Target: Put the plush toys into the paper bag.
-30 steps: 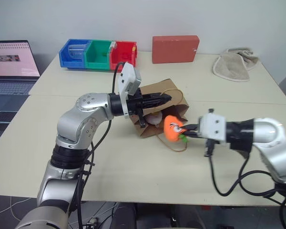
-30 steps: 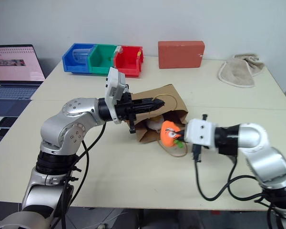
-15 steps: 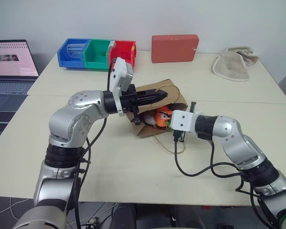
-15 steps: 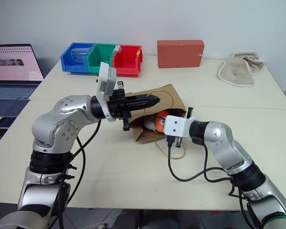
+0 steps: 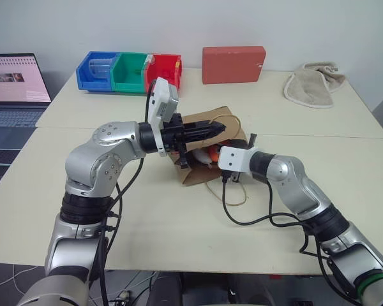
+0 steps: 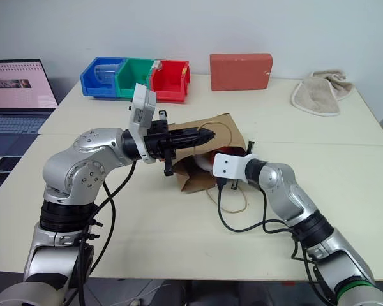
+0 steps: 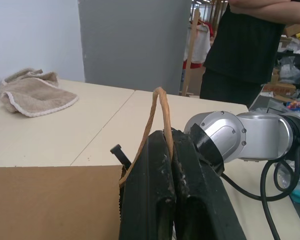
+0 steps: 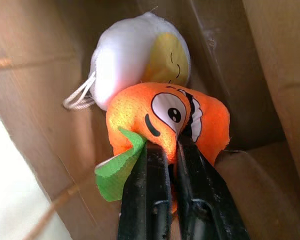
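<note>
Orange plush toy [image 8: 165,122] sits inside the paper bag [image 5: 207,124] mid-desk, beside the white toy [image 8: 135,65], right hand [image 8: 167,145] pinching it narrowly. Left hand [image 7: 171,150], clamped on a handle [image 7: 157,115], holds the mouth up. Risk: withdrawing before releasing drags the toy out.

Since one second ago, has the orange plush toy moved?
Yes. The orange plush toy, held by the right end effector, went from outside the paper bag into its mouth, beside the white toy.
</note>
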Robot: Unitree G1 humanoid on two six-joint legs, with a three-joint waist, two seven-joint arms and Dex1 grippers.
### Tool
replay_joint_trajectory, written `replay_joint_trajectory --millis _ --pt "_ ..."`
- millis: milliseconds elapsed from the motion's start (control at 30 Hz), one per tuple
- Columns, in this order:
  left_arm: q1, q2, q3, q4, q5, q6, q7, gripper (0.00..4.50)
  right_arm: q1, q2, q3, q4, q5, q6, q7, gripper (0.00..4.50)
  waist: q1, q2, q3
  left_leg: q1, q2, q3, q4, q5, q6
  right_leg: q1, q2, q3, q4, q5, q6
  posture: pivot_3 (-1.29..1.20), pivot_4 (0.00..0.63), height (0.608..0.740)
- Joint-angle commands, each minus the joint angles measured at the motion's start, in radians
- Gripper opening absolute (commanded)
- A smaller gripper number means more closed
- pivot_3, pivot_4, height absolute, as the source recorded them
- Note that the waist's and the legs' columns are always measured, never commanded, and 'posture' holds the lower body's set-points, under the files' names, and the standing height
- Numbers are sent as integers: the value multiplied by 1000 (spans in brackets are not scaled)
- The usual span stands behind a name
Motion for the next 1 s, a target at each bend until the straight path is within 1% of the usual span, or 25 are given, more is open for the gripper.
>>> replay_joint_trajectory --millis 33,100,133,167,267,300,467,567,667,733,800,833,1000 --pt "-23 -2 21 -28 -16 -6 2 0 3 -4 -32 -56 9 -2 13 1770 0 0 0 0 0 0 0 0 0 0 0 0 0 0 0 0 150 740" --pt "-23 -5 18 -27 -15 -8 4 0 7 -11 -40 -68 7 -3 19 2386 0 0 0 0 0 0 0 0 0 0 0 0 0 0 0 0 150 740" --pt "-23 -6 17 -27 -14 -8 4 0 8 -14 -43 -73 6 -4 21 2806 0 0 0 0 0 0 0 0 0 0 0 0 0 0 0 0 150 740" --pt "-22 -7 16 -26 -12 -9 4 0 12 -21 -49 -83 6 -3 27 3079 0 0 0 0 0 0 0 0 0 0 0 0 0 0 0 0 150 740" --pt "-21 -8 14 -22 -8 -13 4 0 20 -40 -60 -114 11 -2 44 4172 0 0 0 0 0 0 0 0 0 0 0 0 0 0 0 0 150 740" --pt "-21 -8 14 -21 -7 -14 4 0 21 -44 -63 -124 12 -3 50 4427 0 0 0 0 0 0 0 0 0 0 0 0 0 0 0 0 150 740" --pt "-18 -13 6 -16 8 -25 6 0 35 -78 -91 -219 63 -3 126 4471 0 0 0 0 0 0 0 0 0 0 0 0 0 0 0 0 150 740" --pt "-17 -16 7 -14 12 -27 9 0 48 -111 -113 -278 129 -24 189 4471 0 0 0 0 0 0 0 0 0 0 0 0 0 0 0 0 150 740" --pt "-16 -20 6 -13 16 -29 11 0 75 -148 -144 -340 230 -50 264 4471 0 0 0 0 0 0 0 0 0 0 0 0 0 0 0 0 150 740" --pt "-13 -21 4 -14 20 -31 12 0 109 -177 -199 -398 333 -37 321 4471 2 0 0 0 0 0 0 0 0 0 0 0 0 0 0 0 150 740" --pt "-11 -21 3 -17 22 -32 12 0 133 -202 -228 -430 397 -37 358 4471 2 0 0 0 0 -1 0 0 0 1 0 -1 -1 0 0 0 150 740" --pt "-10 -22 4 -17 23 -32 12 0 158 -224 -249 -448 437 -25 383 4471 2 0 0 0 0 -1 0 0 0 1 0 -1 -1 0 0 0 150 740" --pt "-4 -19 5 -21 29 -37 11 0 282 -285 -358 -496 529 133 364 4471 2 0 0 1 0 -1 1 0 0 1 0 -1 0 0 0 0 150 740"
